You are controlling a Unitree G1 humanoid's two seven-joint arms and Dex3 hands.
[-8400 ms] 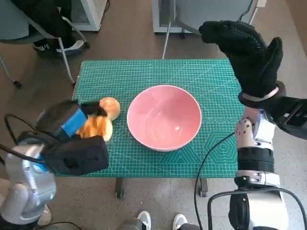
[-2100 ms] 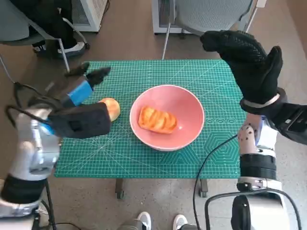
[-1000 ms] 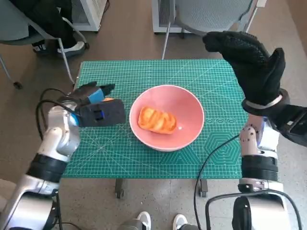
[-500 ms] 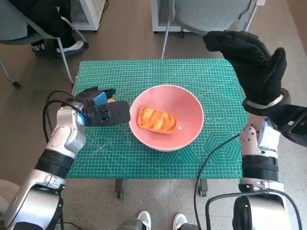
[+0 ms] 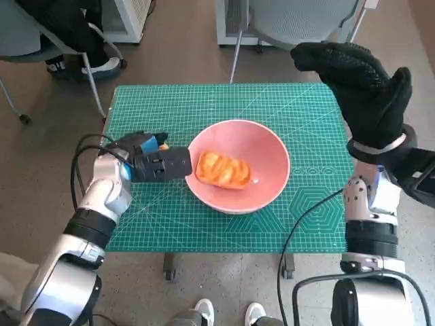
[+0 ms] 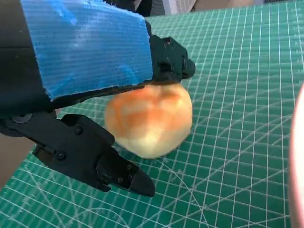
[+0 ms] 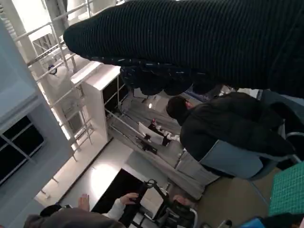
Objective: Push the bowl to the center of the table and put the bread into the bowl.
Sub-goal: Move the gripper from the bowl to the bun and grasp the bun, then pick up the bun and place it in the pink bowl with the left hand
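Observation:
The pink bowl stands near the middle of the green cutting mat. A glazed, oblong piece of bread lies inside it. Left of the bowl a round bun rests on the mat. My left hand is low over that bun, so the head view shows only a sliver of it. In the left wrist view one finger touches the bun's top and the thumb lies close beside it. My gloved right hand is raised over the table's far right corner, fingers together and curled, holding nothing.
The bowl's rim shows in the left wrist view. A black cable hangs off the table's front right. Chairs stand behind the table, with a person's legs at the far left. Shoes show below the front edge.
The bread went from my left hand into the bowl. Since then my left hand has come down and moved right onto the round bun. My right hand has stayed raised.

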